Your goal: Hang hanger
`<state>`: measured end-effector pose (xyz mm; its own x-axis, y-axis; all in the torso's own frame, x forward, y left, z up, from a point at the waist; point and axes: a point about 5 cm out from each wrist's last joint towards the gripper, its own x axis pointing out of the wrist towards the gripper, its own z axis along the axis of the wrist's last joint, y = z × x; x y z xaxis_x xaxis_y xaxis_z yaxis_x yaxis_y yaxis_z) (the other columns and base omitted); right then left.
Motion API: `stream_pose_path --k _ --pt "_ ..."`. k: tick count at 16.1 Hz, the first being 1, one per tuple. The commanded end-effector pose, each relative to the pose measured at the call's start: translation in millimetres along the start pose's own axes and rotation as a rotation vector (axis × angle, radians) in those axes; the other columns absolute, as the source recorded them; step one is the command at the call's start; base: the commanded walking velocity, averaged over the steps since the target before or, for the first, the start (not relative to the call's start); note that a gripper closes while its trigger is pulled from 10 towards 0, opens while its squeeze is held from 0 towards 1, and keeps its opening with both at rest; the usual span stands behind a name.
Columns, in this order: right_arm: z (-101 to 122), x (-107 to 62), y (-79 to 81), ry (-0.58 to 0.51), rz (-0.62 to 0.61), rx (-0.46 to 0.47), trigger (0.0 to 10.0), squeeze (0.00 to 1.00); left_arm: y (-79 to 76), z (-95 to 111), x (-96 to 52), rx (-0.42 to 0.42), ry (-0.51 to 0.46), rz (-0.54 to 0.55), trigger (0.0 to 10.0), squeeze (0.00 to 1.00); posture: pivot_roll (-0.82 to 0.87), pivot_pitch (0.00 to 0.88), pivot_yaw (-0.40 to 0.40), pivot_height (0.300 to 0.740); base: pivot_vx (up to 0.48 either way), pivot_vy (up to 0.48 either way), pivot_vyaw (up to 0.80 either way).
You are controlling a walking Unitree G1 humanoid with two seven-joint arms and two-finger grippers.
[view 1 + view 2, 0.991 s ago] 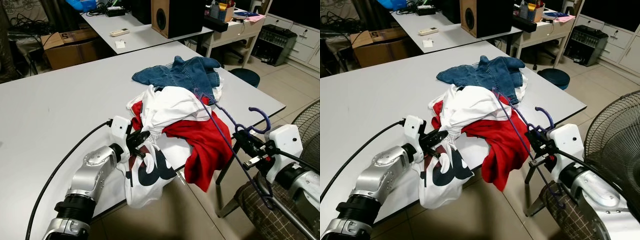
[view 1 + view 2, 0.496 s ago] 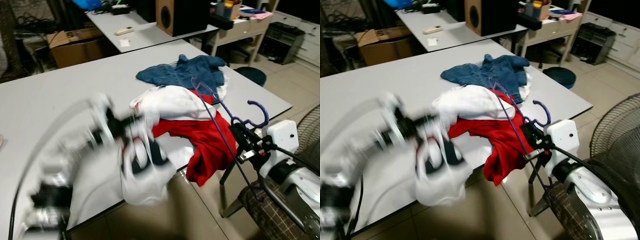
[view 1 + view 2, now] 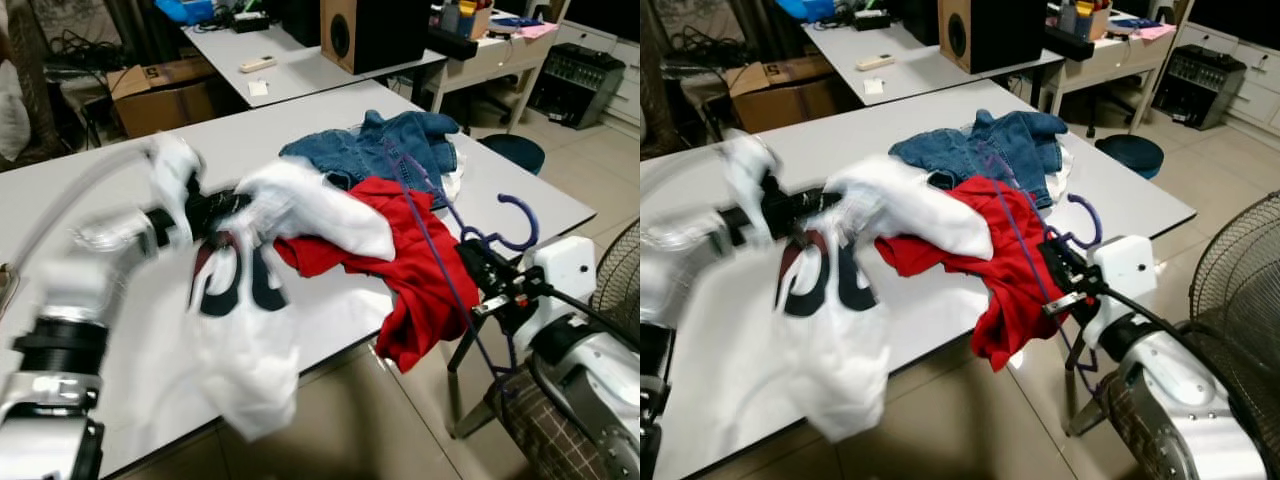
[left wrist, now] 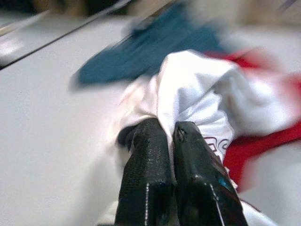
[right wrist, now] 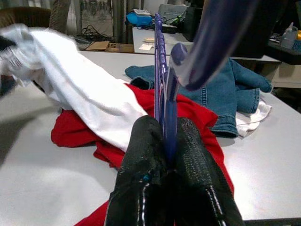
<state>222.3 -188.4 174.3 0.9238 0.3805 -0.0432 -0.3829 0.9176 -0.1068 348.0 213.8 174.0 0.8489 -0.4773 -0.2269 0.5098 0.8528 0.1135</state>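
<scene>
My left gripper (image 3: 225, 205) is shut on a white shirt (image 3: 250, 300) with a dark number print. It holds the shirt up over the grey table (image 3: 330, 310), and the cloth hangs down past the front edge; the arm is blurred. In the left wrist view the left gripper (image 4: 169, 129) pinches a white fold. My right gripper (image 3: 482, 272), off the table's right corner, is shut on a purple hanger (image 3: 515, 222), whose hook points up. Its long bar (image 5: 160, 70) reaches over a red garment (image 3: 420, 270) toward blue denim (image 3: 390, 150).
A chair with a plaid cushion (image 3: 540, 430) stands below my right arm, and a fan (image 3: 1240, 270) is at the far right. Behind are a second table (image 3: 300, 70) with a speaker (image 3: 375, 30), a cardboard box (image 3: 165, 90) and a dark stool (image 3: 510, 152).
My left arm has swung up and back over the table, lifting the white shirt away from the front edge and partly off the red garment. The right gripper has kept its hold on the hanger.
</scene>
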Motion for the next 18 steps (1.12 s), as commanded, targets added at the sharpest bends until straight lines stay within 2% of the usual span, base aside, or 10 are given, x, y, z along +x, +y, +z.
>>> stream_pose_path --k 1,2,3,6,8,12,14,15,16,18 --pt "2.7 -0.6 -0.7 -0.018 -0.009 -0.015 10.0 0.0 10.9 9.2 -2.2 0.028 -0.056 0.123 10.0 0.0 -0.02 0.0 0.088 0.74 0.0 0.0 0.0" --pt "2.8 -0.9 -0.8 -0.019 -0.012 -0.014 10.0 0.0 16.2 12.1 -3.0 -0.018 -0.088 0.188 10.0 1.0 -0.02 0.0 0.09 0.74 0.0 0.0 0.0" --pt "2.4 -1.4 -2.0 -0.016 -0.03 -0.017 10.0 0.0 31.4 17.0 -8.5 -0.024 -0.116 0.339 10.0 1.0 -0.02 0.0 0.091 0.74 0.0 0.0 0.0" --pt "1.1 -1.1 -3.5 -0.016 -0.046 -0.017 10.0 0.0 42.5 19.9 -12.7 -0.012 -0.136 0.417 10.0 1.0 -0.02 0.0 0.1 0.74 0.0 0.0 0.0" --pt "-1.6 -0.9 -1.5 -0.004 -0.045 -0.023 10.0 0.0 31.9 11.6 -5.4 -0.031 -0.103 0.294 10.0 1.0 -0.02 0.0 0.1 0.74 0.0 0.0 0.0" --pt "-3.1 -1.5 0.4 0.001 -0.043 -0.026 10.0 0.0 18.7 -2.7 -2.5 -0.027 -0.036 0.207 10.0 1.0 -0.01 0.0 0.115 0.74 0.0 0.0 0.0" --pt "-2.6 -2.8 1.1 0.002 -0.039 -0.028 10.0 0.0 11.5 -7.5 -10.2 0.03 0.019 0.062 10.0 1.0 -0.01 0.0 0.119 0.74 0.0 0.0 0.0" --pt "-2.8 -4.2 0.8 0.005 -0.034 -0.03 10.0 0.0 4.2 -11.5 -19.6 0.057 0.066 -0.071 10.0 1.0 -0.01 0.0 0.121 0.74 0.0 0.0 0.0" --pt "-4.4 -7.2 -0.6 0.033 -0.002 -0.038 10.0 0.0 -8.1 -24.3 -48.2 0.147 0.226 -0.338 10.0 0.0 0.0 0.0 0.12 0.74 0.0 0.0 0.0" --pt "-5.5 -8.3 1.3 0.061 0.055 -0.053 10.0 0.0 -7.8 -35.2 -64.2 0.197 0.354 -0.411 10.0 0.0 0.0 0.0 0.118 0.74 0.0 0.0 0.0"
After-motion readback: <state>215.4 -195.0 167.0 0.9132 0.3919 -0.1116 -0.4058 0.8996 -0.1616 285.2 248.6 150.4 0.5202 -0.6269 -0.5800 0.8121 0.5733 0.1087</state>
